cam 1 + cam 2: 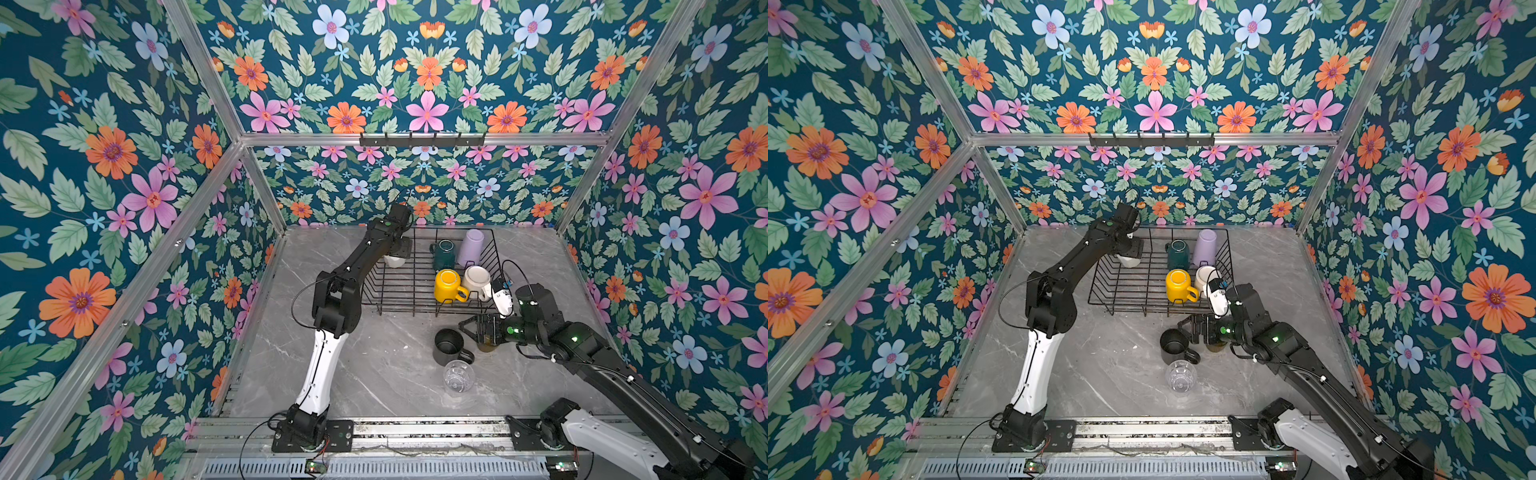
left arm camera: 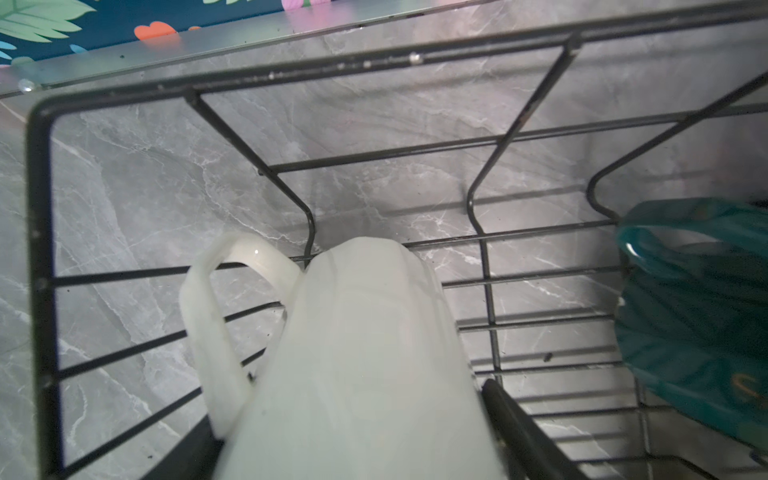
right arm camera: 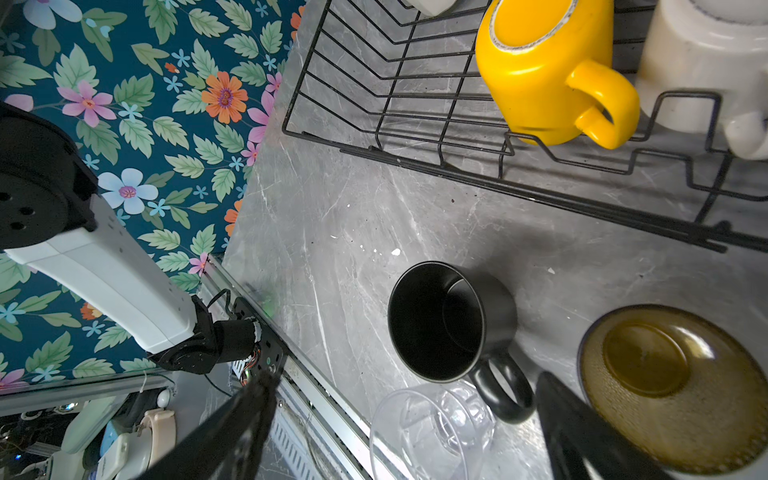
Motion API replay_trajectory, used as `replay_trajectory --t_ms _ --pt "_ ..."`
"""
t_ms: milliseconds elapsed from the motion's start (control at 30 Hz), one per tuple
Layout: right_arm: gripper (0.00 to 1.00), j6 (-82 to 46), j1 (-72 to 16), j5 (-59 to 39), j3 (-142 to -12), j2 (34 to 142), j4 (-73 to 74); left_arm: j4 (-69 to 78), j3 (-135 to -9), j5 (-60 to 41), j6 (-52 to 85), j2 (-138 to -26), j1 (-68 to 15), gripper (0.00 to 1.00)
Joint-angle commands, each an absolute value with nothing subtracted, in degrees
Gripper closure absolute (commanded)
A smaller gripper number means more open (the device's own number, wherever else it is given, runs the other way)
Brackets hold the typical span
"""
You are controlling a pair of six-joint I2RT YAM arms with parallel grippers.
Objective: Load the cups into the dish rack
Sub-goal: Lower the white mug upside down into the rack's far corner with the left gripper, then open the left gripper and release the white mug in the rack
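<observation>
- The dish rack (image 1: 399,283) sits at the back of the grey bench (image 1: 353,374), a bit to the right of the middle.
- The left end effector (image 2: 345,407) is down inside the rack, in its far left corner.
- A white mug (image 2: 365,340) fills the gap between its two black fingers (image 2: 505,419). The fingers sit right beside the mug's sides. I cannot tell if they are squeezing it or just next to it.
- The white mug's handle sticks out to one side, over the rack's wires.
- Four more cups are in the rack, all on its right side.
- The dark green mug (image 1: 444,254) and the lilac tumbler (image 1: 471,247) are at the back, side by side, bottoms up.
- The yellow mug (image 1: 449,286) and the cream mug (image 1: 477,281) are at the front, side by side. The yellow one is bottom up and tipped a little, with its handle toward the cream mug.
- Three cups are not in the rack. They sit close together on the bench, just in front of the rack's right end.
- The black mug (image 1: 449,347) stands with its mouth up.
- The clear tumbler (image 1: 458,376) is just in front of the black mug.
- The olive-brown tumbler (image 3: 665,390) stands mouth up, right beside the black mug.
- The right end effector (image 1: 468,327) hangs low over these three cups, pointing to the left. Its fingers are spread wide apart and hold nothing.
- In the right wrist view the black mug shows between the two fingers, and the olive-brown tumbler is outside one finger.
</observation>
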State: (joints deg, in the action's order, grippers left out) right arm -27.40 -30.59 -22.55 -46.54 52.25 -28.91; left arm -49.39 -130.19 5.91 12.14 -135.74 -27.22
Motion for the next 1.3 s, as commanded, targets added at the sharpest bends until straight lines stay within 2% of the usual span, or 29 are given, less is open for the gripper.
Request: replay_trajectory --t_ms 0,333,733,900,1000,1267 --pt "0.04 -28.1 -30.6 -23.7 -46.6 52.4 -27.2 -50.0 -130.3 5.3 12.5 -134.6 -27.2 0.51" --pt "0.04 -28.5 -30.7 -24.5 -46.6 53.1 -26.4 -52.3 -130.2 5.9 11.1 -132.7 -27.2 0.54" --pt "0.04 -28.7 -30.6 -24.9 -46.7 53.3 -26.4 -52.3 -129.9 6.3 11.2 -135.0 -27.2 0.48" --pt "0.04 -28.6 -30.6 -25.0 -46.6 53.6 -26.4 -51.9 -129.9 6.7 11.4 -136.1 -27.2 0.37" --pt "0.04 -28.6 -30.6 -25.0 -46.7 53.7 -26.3 -51.9 -129.9 7.0 11.3 -136.5 -27.2 0.25" --pt "0.04 -28.4 -30.6 -24.8 -46.5 54.4 -26.3 -51.3 -129.3 7.9 11.0 -135.2 -27.2 0.03"
